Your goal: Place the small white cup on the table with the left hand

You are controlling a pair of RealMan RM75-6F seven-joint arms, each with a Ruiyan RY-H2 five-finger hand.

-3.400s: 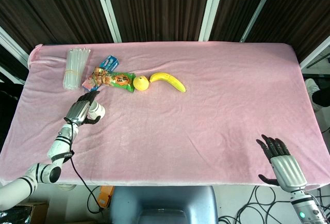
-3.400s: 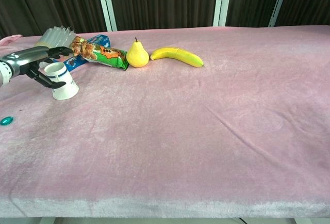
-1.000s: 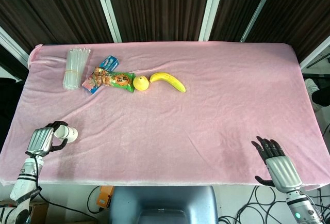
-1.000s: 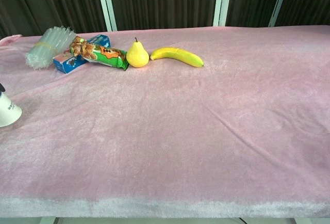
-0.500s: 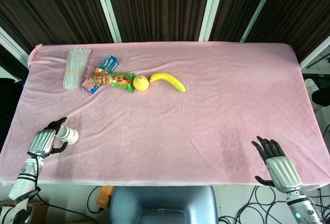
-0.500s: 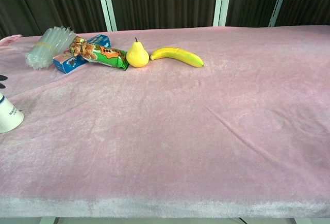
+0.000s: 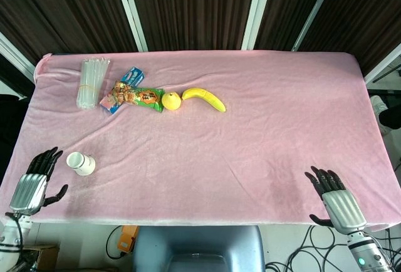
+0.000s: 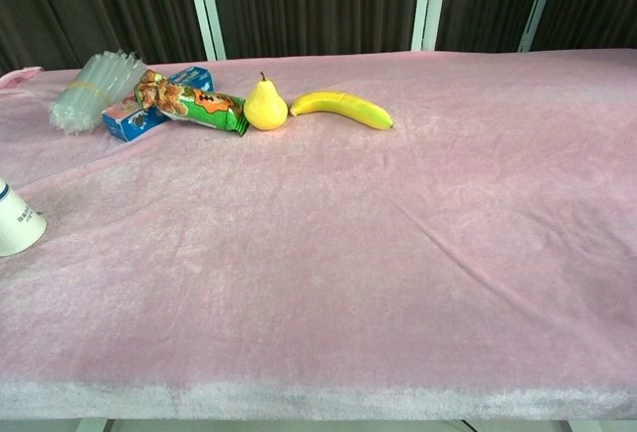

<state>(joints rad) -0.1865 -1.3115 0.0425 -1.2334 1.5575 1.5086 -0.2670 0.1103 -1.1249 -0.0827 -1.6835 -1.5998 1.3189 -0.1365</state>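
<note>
At the near left edge the left hand point(image 7: 30, 185) hovered with its fingers spread and nothing in them, drawn back toward the robot from where it had wrapped the cup half a second earlier. The small white cup point(image 7: 81, 163) now stood on its own just beyond that hand, apart from it, on the pink cloth of the table point(image 7: 263, 134); the chest view caught it at the left border point(image 8: 17, 225). Judged from this, the placing looked finished and only the withdrawal remained. At the near right corner the right hand point(image 7: 335, 202) hovered palm down, fingers splayed, holding nothing, much where it had been.

The cup was a smooth, tapered paper or plastic cone with a dark band. The cloth looked plush and creased. Farther back lay a curved yellow banana point(image 7: 204, 98), a round-bellied pear point(image 7: 171, 101), a crinkled foil snack packet point(image 7: 137, 95), a blue box point(image 7: 130, 76) and a clear bundle of plastic sleeves point(image 7: 91, 83).
</note>
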